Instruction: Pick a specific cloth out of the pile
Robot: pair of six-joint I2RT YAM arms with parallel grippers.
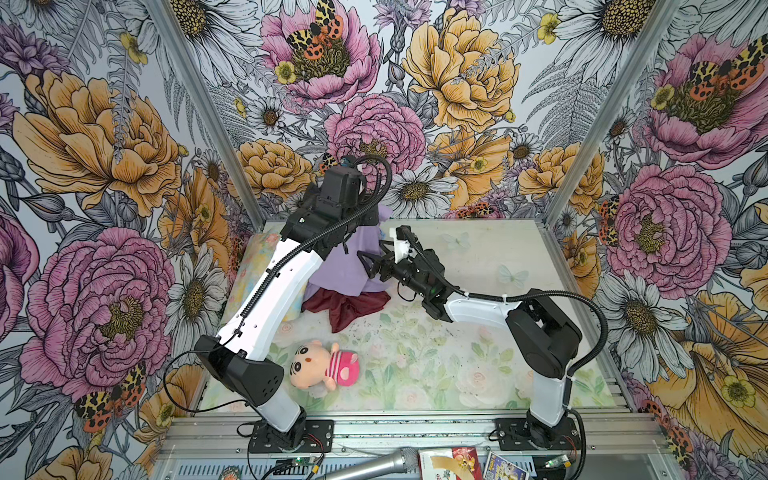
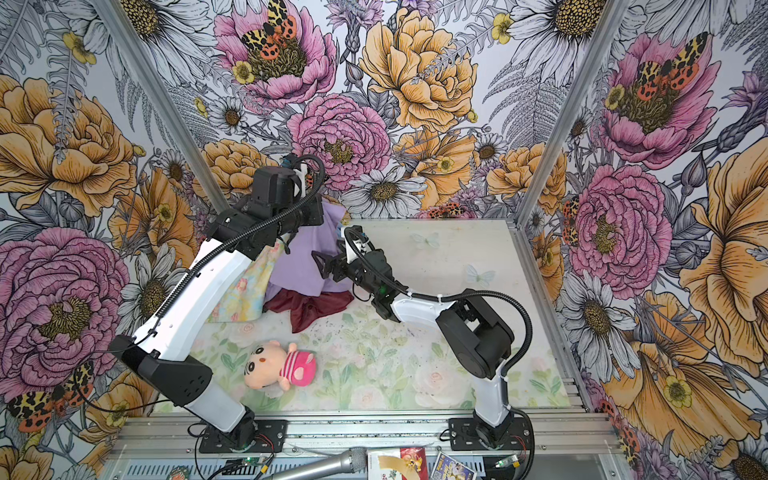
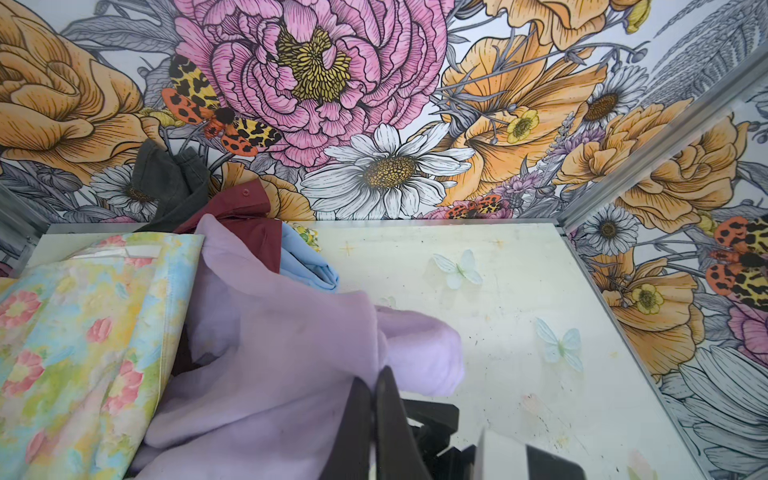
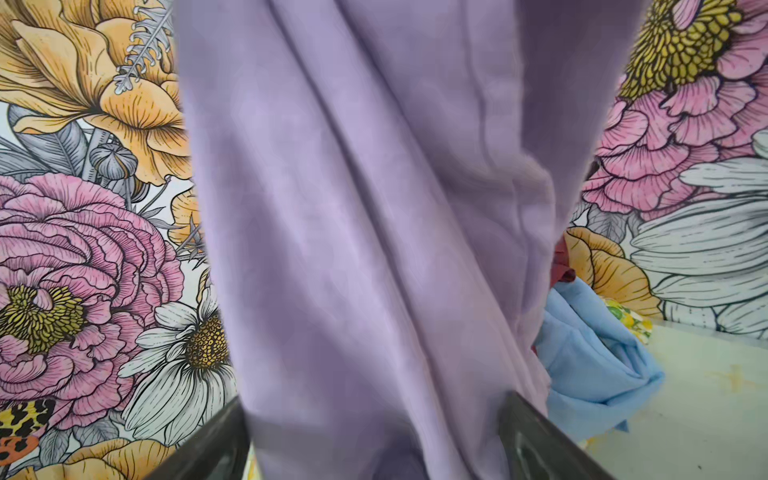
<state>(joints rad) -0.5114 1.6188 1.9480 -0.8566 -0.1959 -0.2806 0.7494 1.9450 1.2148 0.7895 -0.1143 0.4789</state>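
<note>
While your left gripper (image 3: 376, 386) is clamped on the cloth (image 1: 345, 270), hung over the pile (image 1: 349, 306), your right gripper (image 1: 373, 266) stands wide open astride its drape, holding nothing. Step: extraction. Next, probably: carry it clear without dragging neighbours.

A: What's the cloth (image 4: 374, 249) like?
B: Soft, matt lavender fabric; the maroon cloth (image 1: 349, 305) has a slight sheen
A: And the doll (image 1: 324, 365)?
B: Fuzzy plush. Frame post (image 1: 598, 124) brushed metal, arm shells (image 1: 274, 291) smooth glossy white plastic
</note>
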